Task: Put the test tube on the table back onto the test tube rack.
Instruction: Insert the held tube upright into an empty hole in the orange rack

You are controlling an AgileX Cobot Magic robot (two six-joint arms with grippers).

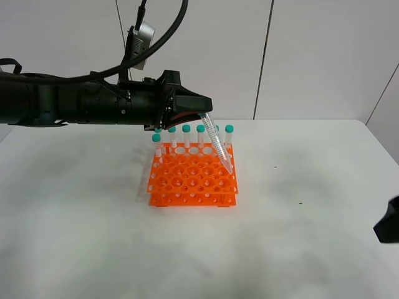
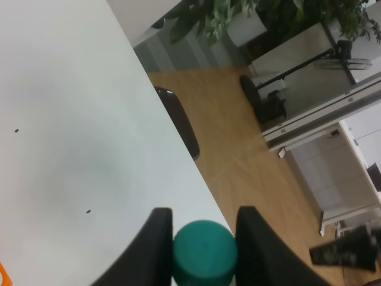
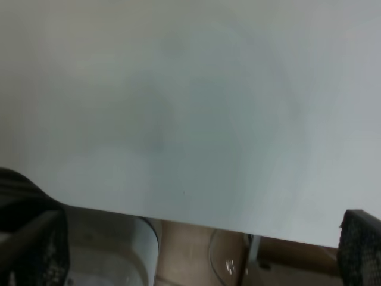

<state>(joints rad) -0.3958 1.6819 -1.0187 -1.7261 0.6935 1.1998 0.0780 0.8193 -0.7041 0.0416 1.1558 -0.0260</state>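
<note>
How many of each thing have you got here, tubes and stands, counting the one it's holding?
Test tubes standing in the orange rack: 7, two of them partly hidden
Test tube held tilted over the rack by the left tool: 1
Orange rack: 1
Total: 9

Bright, even light on the table (image 1: 312, 237), faint shadows; right wrist view blurred.
</note>
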